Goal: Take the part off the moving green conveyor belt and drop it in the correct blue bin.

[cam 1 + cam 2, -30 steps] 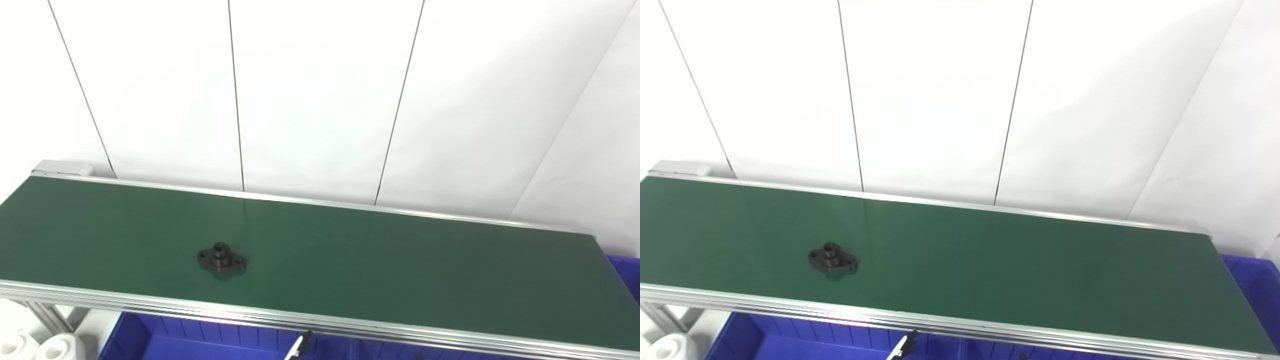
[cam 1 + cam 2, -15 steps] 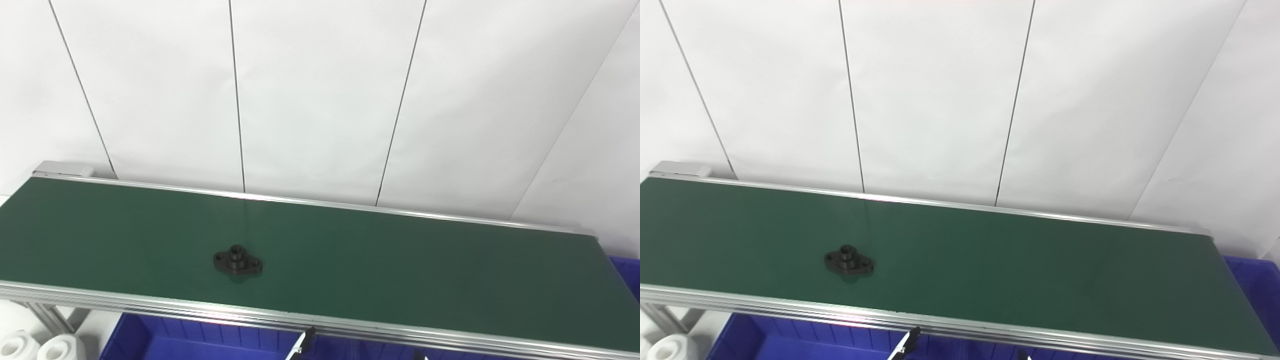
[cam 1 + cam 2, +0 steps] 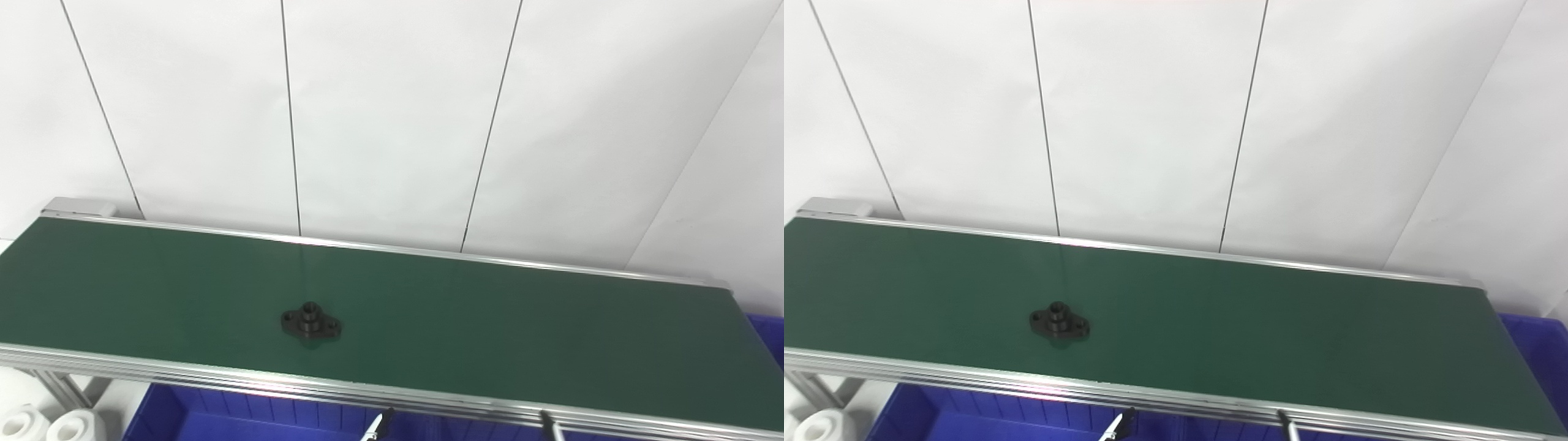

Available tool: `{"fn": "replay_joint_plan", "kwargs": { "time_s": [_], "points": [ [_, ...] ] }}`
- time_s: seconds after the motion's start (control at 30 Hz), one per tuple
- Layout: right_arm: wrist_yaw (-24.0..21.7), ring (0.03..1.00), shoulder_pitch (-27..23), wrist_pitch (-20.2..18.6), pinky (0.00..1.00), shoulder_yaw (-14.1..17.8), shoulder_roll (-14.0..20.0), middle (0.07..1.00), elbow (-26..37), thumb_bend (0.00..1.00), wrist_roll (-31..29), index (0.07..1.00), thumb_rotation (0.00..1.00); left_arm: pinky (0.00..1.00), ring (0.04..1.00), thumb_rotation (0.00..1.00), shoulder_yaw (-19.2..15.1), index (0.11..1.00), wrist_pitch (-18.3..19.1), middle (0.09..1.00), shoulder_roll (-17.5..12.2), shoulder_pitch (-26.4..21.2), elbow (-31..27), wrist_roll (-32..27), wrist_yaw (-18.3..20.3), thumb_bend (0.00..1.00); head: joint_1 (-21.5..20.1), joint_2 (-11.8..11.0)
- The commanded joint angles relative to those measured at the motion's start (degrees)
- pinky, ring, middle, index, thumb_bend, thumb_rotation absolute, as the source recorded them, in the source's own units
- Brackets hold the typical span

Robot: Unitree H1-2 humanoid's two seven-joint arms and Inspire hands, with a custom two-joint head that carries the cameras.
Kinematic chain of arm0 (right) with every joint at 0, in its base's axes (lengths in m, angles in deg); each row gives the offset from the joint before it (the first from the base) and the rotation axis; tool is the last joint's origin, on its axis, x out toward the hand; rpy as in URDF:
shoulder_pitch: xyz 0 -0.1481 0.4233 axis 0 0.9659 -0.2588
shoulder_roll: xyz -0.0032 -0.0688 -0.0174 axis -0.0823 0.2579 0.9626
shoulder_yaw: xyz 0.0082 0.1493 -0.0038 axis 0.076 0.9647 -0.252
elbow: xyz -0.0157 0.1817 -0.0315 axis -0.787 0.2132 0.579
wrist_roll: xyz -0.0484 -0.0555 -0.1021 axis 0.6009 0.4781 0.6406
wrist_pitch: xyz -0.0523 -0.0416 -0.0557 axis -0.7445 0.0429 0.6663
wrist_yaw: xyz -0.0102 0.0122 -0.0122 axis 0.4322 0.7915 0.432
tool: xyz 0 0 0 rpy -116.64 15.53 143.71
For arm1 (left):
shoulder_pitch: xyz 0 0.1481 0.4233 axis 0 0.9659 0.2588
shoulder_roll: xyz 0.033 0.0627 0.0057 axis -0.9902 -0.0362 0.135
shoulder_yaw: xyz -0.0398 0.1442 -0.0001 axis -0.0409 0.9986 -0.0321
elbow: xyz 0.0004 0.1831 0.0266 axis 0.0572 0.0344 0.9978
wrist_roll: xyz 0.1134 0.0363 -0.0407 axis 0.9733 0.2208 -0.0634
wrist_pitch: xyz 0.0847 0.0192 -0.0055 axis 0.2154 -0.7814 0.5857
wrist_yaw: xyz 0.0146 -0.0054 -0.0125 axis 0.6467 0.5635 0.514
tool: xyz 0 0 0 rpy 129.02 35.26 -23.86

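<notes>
Left eye view: the part (image 3: 310, 321), a black flanged piece with a raised centre hub, is seen flat on the green conveyor belt (image 3: 490, 331), nearer the front rail than the back, left of belt centre. Compared with a second ago it has been carried rightward along the belt; orientation looks unchanged, so no tumbling is indicated.

Only fingertips are visible at the bottom edge. A tip of the left hand (image 3: 378, 424) is seen just below the front rail, over the blue bin (image 3: 184, 416). A thin tip of the right hand (image 3: 550, 425) has newly come into view further right; it was barely visible half a second ago and absent before that. Both hands appear to have been raised slightly. Whether either is spread or closed cannot be told from the slivers shown; nothing is seen to be held by either.

Second blue bin (image 3: 1534, 343) is partly visible past the belt's right end. White spools (image 3: 43, 424) sit at lower left, not involved.

Judgement: pick has not started; hands are being staged for interception. The part is closing on the left hand's position along the belt, so the window there is likely short. Timing against belt travel is the main risk. Correct bin cannot be determined from these views.
</notes>
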Motion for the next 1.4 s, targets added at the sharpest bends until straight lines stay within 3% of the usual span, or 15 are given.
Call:
{"fn": "replay_joint_plan", "kwargs": {
  "time_s": [0.0, 0.23, 0.53, 0.77, 1.03, 1.23, 1.37],
  "points": [
    [-0.3, 0.988, 0.3, 2.5, 0.99, 1.9, -0.2, 0.993, 4.5, 0.76, 1.0, 1.000, 0.91, 0.88, 0.973, 0.61, 0.3, 1.000, -2.1, 1.000, 0.7, -1.0, -1.1, -0.3, -0.5, 0.84, 0.0, 0.1],
    [-7.2, 0.952, -3.1, -1.9, 0.99, 6.6, 1.4, 0.970, 14.1, 0.73, -0.9, 1.000, 0.75, 0.85, 0.958, 0.61, 1.3, 1.000, -2.1, 1.000, 0.8, -2.0, -0.2, 0.6, -1.3, 0.85, 0.4, 1.2],
    [-16.5, 0.914, -10.0, -14.8, 0.91, 10.3, 2.5, 0.922, 20.3, 0.75, -0.3, 0.976, 0.64, 0.85, 0.963, 0.63, 1.0, 1.000, -2.1, 1.000, 1.4, -2.0, -0.6, 2.1, -0.5, 0.85, 4.4, 2.6],
    [-22.2, 0.929, -14.7, -22.8, 0.90, 9.9, 2.5, 0.932, 22.4, 0.71, 0.8, 0.971, 0.56, 0.84, 0.951, 0.60, 0.7, 1.000, -2.1, 1.000, 1.8, -2.0, -0.9, 2.3, 0.2, 0.84, 5.2, 4.2],
    [-27.0, 0.899, -20.0, -28.0, 0.88, 9.2, 3.5, 0.908, 22.3, 0.72, 3.7, 0.943, 0.48, 0.84, 0.948, 0.61, -0.6, 1.000, -1.7, 1.000, 2.5, -1.3, -2.3, 3.2, 1.8, 0.83, 6.2, 6.0],
    [-29.4, 0.853, -24.1, -31.0, 0.83, 8.0, 3.4, 0.870, 21.5, 0.73, 5.8, 0.917, 0.41, 0.87, 0.964, 0.63, -1.3, 1.000, -1.8, 1.000, 2.6, -0.8, -3.1, 3.4, 2.8, 0.82, 3.8, 7.8],
    [-31.4, 0.803, -28.2, -34.5, 0.75, 6.0, 2.9, 0.831, 20.6, 0.75, 9.2, 0.883, 0.37, 0.92, 0.992, 0.67, -1.6, 1.000, -1.8, 1.000, 2.7, -0.6, -3.3, 3.6, 3.0, 0.80, -0.7, 10.2]
  ]
}}
